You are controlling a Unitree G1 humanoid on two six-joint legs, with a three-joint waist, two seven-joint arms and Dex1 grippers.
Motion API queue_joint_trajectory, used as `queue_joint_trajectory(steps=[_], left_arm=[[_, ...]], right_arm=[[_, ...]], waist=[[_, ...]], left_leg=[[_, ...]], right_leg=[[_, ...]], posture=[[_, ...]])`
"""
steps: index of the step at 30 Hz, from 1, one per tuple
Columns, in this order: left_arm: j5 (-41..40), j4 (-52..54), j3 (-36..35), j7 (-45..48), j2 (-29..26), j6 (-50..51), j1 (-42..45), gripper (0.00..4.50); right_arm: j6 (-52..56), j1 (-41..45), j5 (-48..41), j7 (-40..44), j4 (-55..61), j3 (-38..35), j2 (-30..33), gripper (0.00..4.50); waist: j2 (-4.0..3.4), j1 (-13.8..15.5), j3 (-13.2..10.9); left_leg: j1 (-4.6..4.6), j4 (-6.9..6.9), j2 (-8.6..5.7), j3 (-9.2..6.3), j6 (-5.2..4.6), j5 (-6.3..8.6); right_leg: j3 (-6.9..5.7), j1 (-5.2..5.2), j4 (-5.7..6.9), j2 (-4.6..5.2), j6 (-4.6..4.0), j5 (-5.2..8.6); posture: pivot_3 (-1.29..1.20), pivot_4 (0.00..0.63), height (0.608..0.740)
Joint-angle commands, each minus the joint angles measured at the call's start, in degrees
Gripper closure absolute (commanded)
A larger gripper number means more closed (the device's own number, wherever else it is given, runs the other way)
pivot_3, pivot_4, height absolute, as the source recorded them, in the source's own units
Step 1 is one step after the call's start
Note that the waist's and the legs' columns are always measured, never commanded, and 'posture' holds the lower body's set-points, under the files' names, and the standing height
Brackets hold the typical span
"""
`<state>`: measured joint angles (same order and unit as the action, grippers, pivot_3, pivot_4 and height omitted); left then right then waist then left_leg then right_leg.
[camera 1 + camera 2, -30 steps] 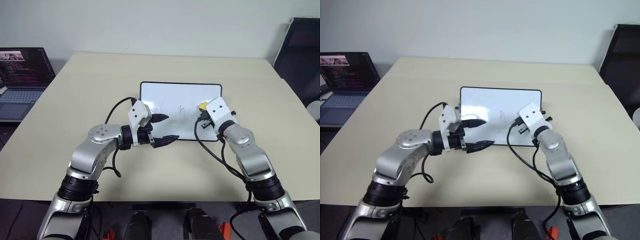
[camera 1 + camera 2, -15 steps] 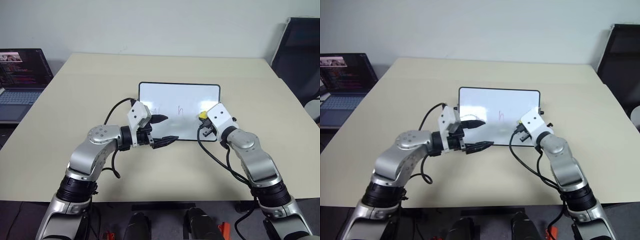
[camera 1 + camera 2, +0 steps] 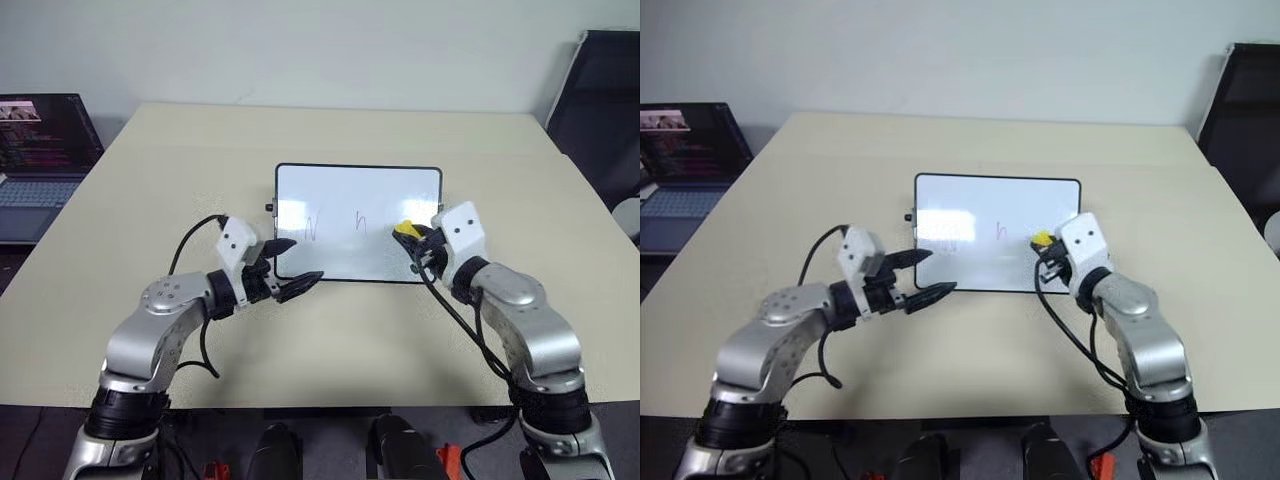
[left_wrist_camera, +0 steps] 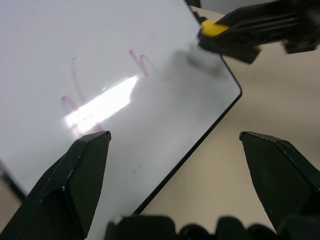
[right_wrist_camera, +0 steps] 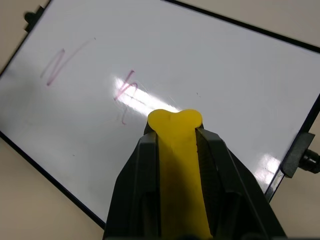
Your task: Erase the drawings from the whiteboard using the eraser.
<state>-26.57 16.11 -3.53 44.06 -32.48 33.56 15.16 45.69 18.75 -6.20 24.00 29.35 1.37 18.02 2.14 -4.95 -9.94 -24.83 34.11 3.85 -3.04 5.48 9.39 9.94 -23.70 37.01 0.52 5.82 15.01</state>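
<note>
The whiteboard (image 3: 345,195) lies flat in the middle of the table, black-framed. Two faint drawings show on it, an "N" (image 3: 311,228) and an "h" (image 3: 362,222); both are clearer in the right wrist view, the "N" (image 5: 56,67) and the "h" (image 5: 125,92). My right gripper (image 3: 412,238) is shut on the yellow eraser (image 3: 404,229), which it holds over the board's right part, just right of the "h". The eraser (image 5: 176,150) sticks out between the fingers, and its shadow falls on the board. My left gripper (image 3: 305,260) stands open and empty at the board's near left corner.
An open laptop (image 3: 40,150) sits at the table's far left edge. A black chair (image 3: 600,100) stands beyond the far right corner. Small black knobs (image 3: 270,208) stick out from the board's sides. Bare table lies all round the board.
My left gripper has drawn left, from over the board's near edge to its near left corner. My right gripper has pulled back toward me and rolled, keeping the eraser.
</note>
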Motion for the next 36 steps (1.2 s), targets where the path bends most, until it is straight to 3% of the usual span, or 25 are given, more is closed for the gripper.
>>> queue_joint_trajectory(steps=[1, 12, 18, 26, 36], left_arm=[[-2.2, 3.9, -3.7, -2.4, 0.1, 0.6, -0.2, 0.00], [-5.3, 6.5, -6.8, -8.1, 1.1, 3.4, 1.4, 0.00], [-6.0, 9.9, -6.5, -10.3, 0.5, 5.5, 0.1, 0.00], [-3.8, 8.9, -5.2, -9.7, -1.0, 4.8, -0.9, 0.00], [2.9, 1.0, -1.3, -2.7, -3.8, -5.7, -1.3, 0.00]], right_arm=[[-6.1, -3.7, -2.3, 2.2, 4.4, -0.7, 1.0, 3.81], [-18.8, -10.7, -7.3, 4.5, 2.7, 0.0, -1.5, 3.81], [-21.9, -9.7, -6.0, 6.9, 0.6, 2.2, 1.3, 3.81], [-25.3, 0.0, 3.5, 7.2, -5.8, 10.2, 5.5, 3.81], [-26.2, 17.8, 13.2, 2.4, -25.3, 15.1, 1.1, 3.82]], waist=[[0.01, 0.2, 0.0], [0.04, 0.1, 0.0], [0.04, 0.0, 0.0], [0.05, -0.1, 0.0], [0.05, 0.1, 0.0]], left_leg=[[0.00, -0.04, 0.00, 0.00, 0.00, 0.00], [0.01, -0.03, -0.01, 0.01, 0.01, 0.00], [0.01, -0.06, -0.01, 0.01, 0.01, 0.00], [0.03, -0.02, -0.02, 0.01, 0.02, -0.01], [0.01, -0.07, -0.02, 0.02, 0.02, -0.01]], right_leg=[[0.00, -0.01, -0.02, 0.00, 0.00, 0.02], [0.02, -0.02, -0.01, 0.01, 0.00, 0.04], [0.01, -0.03, -0.01, 0.00, -0.01, 0.04], [0.01, -0.03, 0.00, 0.00, -0.02, 0.03], [-0.01, -0.05, -0.01, 0.00, -0.03, 0.02]], posture=[[0.00, 0.150, 0.740], [0.00, 0.150, 0.740], [0.00, 0.150, 0.740], [0.00, 0.150, 0.740], [0.00, 0.150, 0.740]])
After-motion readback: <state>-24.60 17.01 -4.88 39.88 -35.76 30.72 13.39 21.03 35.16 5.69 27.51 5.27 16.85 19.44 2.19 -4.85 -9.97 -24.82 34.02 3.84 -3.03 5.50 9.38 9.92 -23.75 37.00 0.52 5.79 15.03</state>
